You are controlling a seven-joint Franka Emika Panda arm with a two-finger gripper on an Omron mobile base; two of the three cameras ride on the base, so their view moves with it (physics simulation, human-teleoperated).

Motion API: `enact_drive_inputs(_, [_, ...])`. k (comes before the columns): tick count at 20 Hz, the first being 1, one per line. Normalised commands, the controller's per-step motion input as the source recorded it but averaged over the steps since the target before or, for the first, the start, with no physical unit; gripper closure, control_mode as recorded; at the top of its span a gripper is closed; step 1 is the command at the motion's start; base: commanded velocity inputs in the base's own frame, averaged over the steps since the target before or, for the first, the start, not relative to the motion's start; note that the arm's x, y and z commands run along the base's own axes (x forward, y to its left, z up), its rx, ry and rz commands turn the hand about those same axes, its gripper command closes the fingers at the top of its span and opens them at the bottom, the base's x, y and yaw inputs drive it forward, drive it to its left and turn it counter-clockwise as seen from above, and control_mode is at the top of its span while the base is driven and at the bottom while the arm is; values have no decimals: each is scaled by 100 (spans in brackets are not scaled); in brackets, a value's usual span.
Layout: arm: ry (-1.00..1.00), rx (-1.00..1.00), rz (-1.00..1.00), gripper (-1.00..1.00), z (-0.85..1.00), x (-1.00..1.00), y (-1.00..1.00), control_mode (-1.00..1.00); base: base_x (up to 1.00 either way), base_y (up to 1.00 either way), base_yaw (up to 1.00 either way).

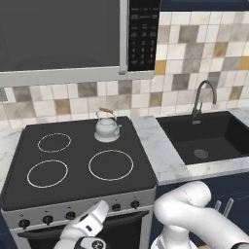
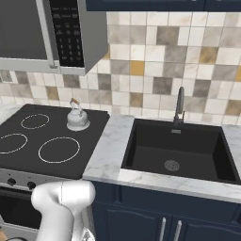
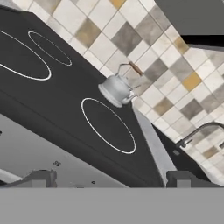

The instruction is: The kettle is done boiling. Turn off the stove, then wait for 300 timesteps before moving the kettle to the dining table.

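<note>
The stove (image 1: 78, 160) takes the left of the desk (image 1: 155, 146), black glass with four white rings. The kettle (image 1: 107, 129) sits on its back right burner, at about one o'clock from the front right ring. It looks rigid and smooth, heavier if full, and its rounded body seems slippery, so the arched handle (image 1: 106, 112) is the likely hold. The pincer (image 3: 109, 178) is spread wide, empty, low before the knobs (image 1: 70, 215). The left base view shows those knobs in a row; the right base view shows more of the sink (image 2: 176, 155).

Silver kettle (image 1: 107, 128) upright on stove's (image 1: 78, 181) back-right burner
</note>
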Motion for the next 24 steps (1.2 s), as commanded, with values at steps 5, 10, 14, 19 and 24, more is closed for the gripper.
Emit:
enact_drive_inputs(5, [-10,-1,5,-100,-31,0,0,-100,0,0,0])
enact_drive_inputs(10, [-4,0,7,-100,-34,6,3,-100,0,0,0])
enact_drive_inputs(14, [-1,0,8,-100,-36,11,2,-100,0,0,0])
enact_drive_inputs(19, [-1,0,9,-100,-36,13,8,-100,0,0,0])
enact_drive_inputs(24, [-1,0,10,-100,-33,14,13,-100,0,0,0])
